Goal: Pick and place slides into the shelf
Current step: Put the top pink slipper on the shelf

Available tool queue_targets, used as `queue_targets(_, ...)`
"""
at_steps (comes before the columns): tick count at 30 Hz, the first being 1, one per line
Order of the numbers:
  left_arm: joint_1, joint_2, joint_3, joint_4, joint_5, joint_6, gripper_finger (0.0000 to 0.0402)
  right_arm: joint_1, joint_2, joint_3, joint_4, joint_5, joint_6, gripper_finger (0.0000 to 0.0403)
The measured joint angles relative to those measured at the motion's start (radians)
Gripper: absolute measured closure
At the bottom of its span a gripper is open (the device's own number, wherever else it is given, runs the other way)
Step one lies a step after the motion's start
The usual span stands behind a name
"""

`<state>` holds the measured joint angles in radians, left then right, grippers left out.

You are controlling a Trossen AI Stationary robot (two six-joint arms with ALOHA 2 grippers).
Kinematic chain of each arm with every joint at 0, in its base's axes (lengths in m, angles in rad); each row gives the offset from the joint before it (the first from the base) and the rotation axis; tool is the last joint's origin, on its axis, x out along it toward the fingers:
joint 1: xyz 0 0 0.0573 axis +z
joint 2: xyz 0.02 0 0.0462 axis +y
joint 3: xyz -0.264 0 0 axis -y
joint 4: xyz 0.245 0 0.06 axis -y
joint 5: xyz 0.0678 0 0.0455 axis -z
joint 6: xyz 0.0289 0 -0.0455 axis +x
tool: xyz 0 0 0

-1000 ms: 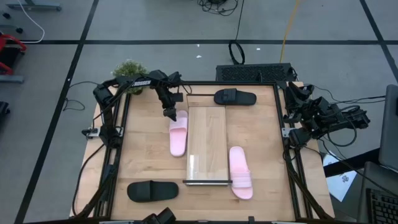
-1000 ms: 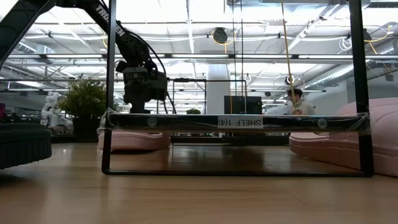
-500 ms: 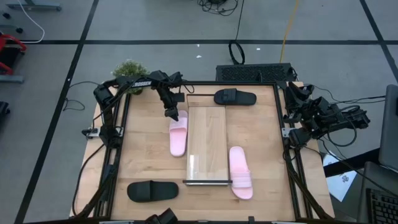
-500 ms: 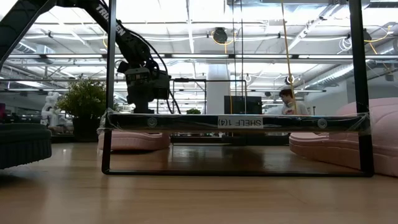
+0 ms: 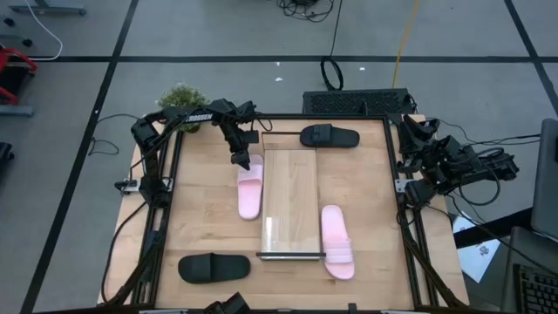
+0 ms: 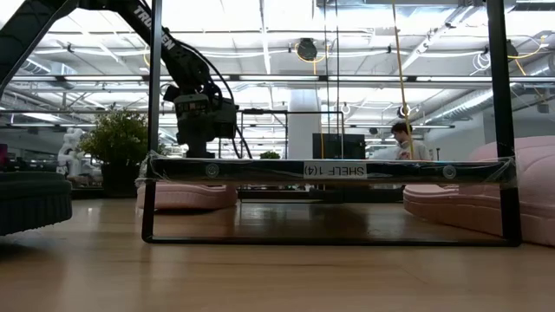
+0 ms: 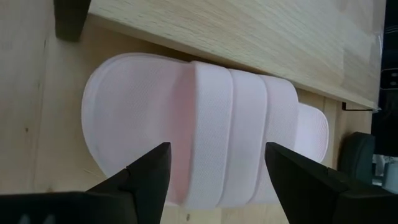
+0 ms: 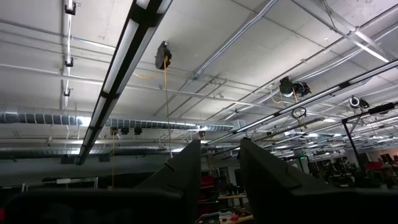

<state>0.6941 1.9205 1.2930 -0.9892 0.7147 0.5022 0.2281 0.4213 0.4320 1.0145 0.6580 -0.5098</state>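
Note:
My left gripper (image 5: 243, 161) (image 7: 214, 171) is open and hovers over the far end of a pale pink slide (image 5: 250, 188) (image 7: 205, 130), one finger on each side of its strap. That slide lies flat on the table against the left long edge of the shelf (image 5: 290, 205) (image 6: 338, 170) (image 7: 249, 37). A second pink slide (image 5: 336, 242) lies by the shelf's near right corner. One black slide (image 5: 330, 137) lies past the shelf's far end, the other (image 5: 214, 267) at the near left. My right gripper (image 8: 219, 171) is folded back off the table's right edge, open a little, pointing at the ceiling.
A potted plant (image 5: 181, 100) (image 6: 121, 143) stands at the far left corner. Dark frame rails (image 5: 166, 201) run along the table's sides. A person (image 6: 408, 143) is in the room beyond. Bare wood lies left of the pink slide.
My left gripper has shifted slightly toward the table's right, nearer the shelf, then held still. The slides have not moved.

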Motion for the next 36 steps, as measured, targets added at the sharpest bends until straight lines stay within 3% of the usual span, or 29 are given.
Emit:
queue_targets(22,-0.010,0.001,0.000,-0.002,0.002,-0.003,0.0147,0.000,0.000,0.000,-0.003,0.000,0.000,0.0303)
queue_targets(28,-0.007,0.054,0.001,0.001,-0.003,-0.007,0.0147,0.000,0.000,0.000,-0.004,0.000,0.000,0.0303)
queue_targets(36,-0.006,0.077,0.001,-0.001,0.045,-0.013,0.0147,0.000,0.000,0.000,-0.004,0.000,0.000,0.0303)
